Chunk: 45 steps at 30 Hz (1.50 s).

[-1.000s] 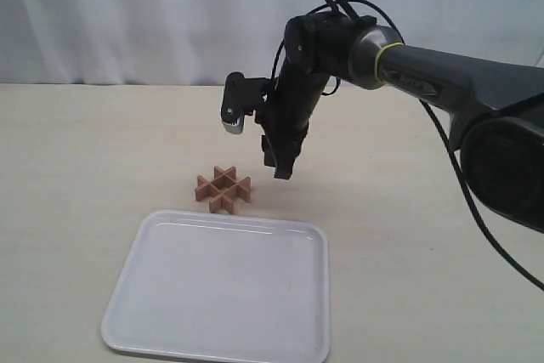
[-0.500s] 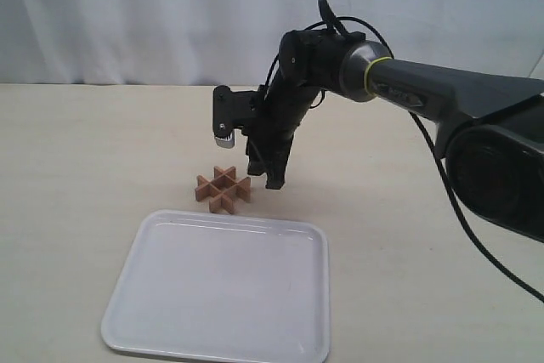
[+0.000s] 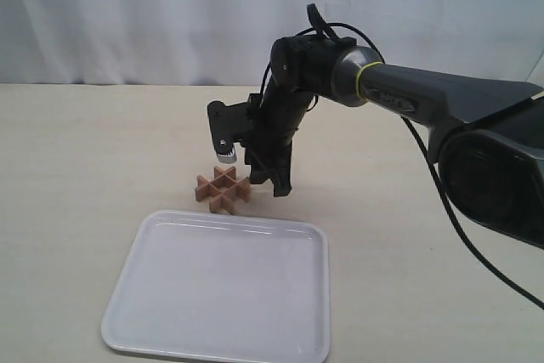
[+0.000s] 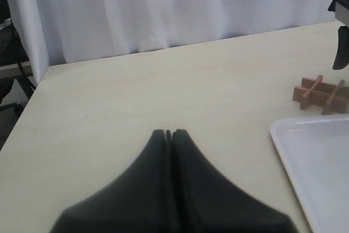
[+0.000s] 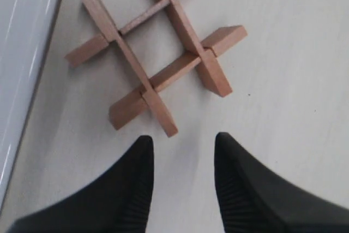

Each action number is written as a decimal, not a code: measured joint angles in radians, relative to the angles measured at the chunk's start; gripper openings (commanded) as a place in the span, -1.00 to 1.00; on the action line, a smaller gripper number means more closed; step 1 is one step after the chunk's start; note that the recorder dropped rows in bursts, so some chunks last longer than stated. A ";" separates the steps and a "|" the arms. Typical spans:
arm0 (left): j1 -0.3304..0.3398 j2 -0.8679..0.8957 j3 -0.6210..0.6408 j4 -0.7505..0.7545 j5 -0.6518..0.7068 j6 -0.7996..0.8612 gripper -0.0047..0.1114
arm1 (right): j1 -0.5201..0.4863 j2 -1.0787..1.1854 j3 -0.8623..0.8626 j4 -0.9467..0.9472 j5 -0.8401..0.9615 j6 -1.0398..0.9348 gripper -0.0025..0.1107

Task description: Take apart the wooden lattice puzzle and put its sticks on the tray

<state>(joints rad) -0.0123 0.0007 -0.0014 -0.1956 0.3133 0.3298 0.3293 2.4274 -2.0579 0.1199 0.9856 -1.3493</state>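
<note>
The wooden lattice puzzle lies assembled on the table just behind the white tray, its four sticks crossed in a hash shape. It also shows in the right wrist view as the puzzle and at the edge of the left wrist view as the puzzle. My right gripper hangs open right beside the puzzle's right side, low over the table; in its own view the gripper holds nothing, one stick end lying just ahead of the fingers. My left gripper is shut and empty, far left of the puzzle.
A white curtain backs the table. The tray's rim runs close along one side of the puzzle, and the tray corner shows in the left wrist view. The table's far left edge drops off near dark furniture.
My right gripper has come down and to the left, from above and right of the puzzle to right beside it. The puzzle and tray have not moved.
</note>
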 measured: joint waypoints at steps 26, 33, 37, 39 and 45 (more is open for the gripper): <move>0.000 0.000 0.000 0.000 0.000 0.000 -0.92 | 0.000 0.030 0.000 0.007 0.002 -0.056 -0.32; 0.000 0.000 0.000 0.000 0.000 0.000 -0.92 | 0.000 0.030 0.000 0.010 0.010 -0.084 -0.33; 0.000 0.000 0.000 0.000 0.000 0.000 -0.92 | 0.000 0.030 0.000 0.011 0.015 -0.092 -0.33; 0.000 0.000 0.000 0.000 0.000 0.000 -0.92 | 0.000 0.030 0.000 0.014 0.022 -0.098 -0.33; 0.000 0.000 0.000 0.000 0.000 0.000 -0.92 | 0.002 0.030 0.000 0.014 0.032 -0.102 -0.33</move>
<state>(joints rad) -0.0123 0.0007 -0.0014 -0.1956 0.3133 0.3298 0.3312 2.4571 -2.0579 0.1344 1.0180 -1.4515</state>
